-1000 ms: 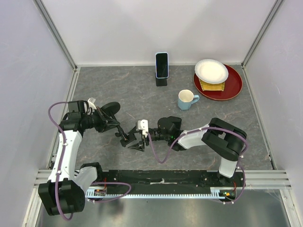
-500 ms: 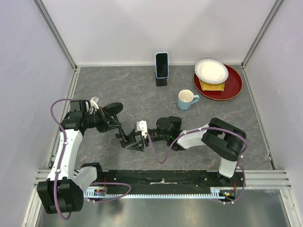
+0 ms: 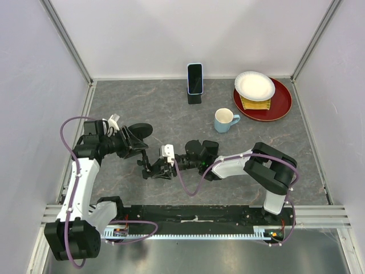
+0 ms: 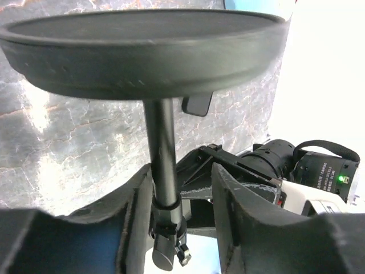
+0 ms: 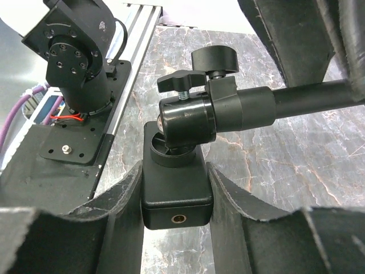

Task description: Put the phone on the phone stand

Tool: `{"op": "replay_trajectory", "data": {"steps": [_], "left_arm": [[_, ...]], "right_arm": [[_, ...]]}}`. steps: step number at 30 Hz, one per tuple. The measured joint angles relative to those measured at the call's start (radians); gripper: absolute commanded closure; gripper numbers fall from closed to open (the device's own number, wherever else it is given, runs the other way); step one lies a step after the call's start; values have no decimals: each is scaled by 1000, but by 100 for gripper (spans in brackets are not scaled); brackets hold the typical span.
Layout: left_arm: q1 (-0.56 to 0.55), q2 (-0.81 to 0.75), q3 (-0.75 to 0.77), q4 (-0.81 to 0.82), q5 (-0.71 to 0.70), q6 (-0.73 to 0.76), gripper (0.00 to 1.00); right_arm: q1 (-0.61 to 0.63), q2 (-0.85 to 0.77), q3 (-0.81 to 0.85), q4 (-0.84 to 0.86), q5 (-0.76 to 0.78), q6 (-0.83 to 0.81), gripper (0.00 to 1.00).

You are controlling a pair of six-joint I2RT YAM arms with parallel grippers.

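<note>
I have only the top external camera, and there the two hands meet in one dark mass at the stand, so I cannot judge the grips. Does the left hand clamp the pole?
Observer: No. In the left wrist view the pole of the phone stand passes between the fingers of the left hand, with a clear gap on one side.
Operator: And the right hand?
Observer: In the right wrist view the right hand has a finger against each side of the square block at the end of the stand.
Operator: How is this block joined to the pole?
Observer: By a ball joint with a wing screw on top.
</note>
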Motion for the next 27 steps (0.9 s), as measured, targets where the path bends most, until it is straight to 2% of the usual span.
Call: {"op": "replay_trajectory", "data": {"steps": [1, 4, 9, 14, 20, 24, 27], "left_arm": [[0, -11, 1, 10, 0, -3, 24], [0, -47, 16, 34, 5, -14, 8], [0, -176, 70, 93, -34, -15, 6], [-1, -311, 91, 108, -103, 14, 9], [0, -298, 97, 110, -143, 35, 11], [0, -271, 97, 113, -163, 35, 12], [0, -251, 96, 129, -162, 35, 13]], "right_arm": [[0, -2, 0, -3, 4, 11, 100], [1, -3, 0, -13, 8, 58, 100], [2, 0, 4, -118, 16, 230, 100], [1, -3, 68, -160, 36, 421, 100], [-30, -57, 101, -137, 77, 786, 100], [-103, -77, 101, -89, 118, 1088, 100], [-152, -77, 101, -75, 142, 1241, 100]]}}
